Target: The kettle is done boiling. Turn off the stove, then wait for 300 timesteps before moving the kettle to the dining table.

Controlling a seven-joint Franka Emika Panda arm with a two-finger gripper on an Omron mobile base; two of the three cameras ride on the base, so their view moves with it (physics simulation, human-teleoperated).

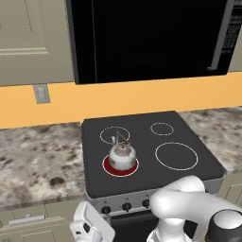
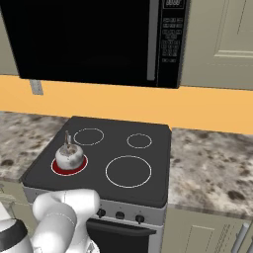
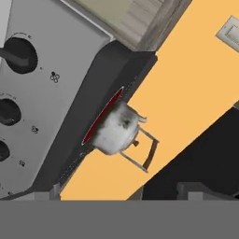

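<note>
The silver kettle stands on the front left burner of the black stove, and that ring glows red. My gripper is open and empty, low in front of the stove's grey front panel. It looks up past the black knobs toward the kettle. The knob row runs along the stove front, just beside my arm. The dining table is out of view.
A black microwave hangs over the stove. Marble counters flank it on both sides, over beige cabinets. A wall outlet sits on the orange backsplash.
</note>
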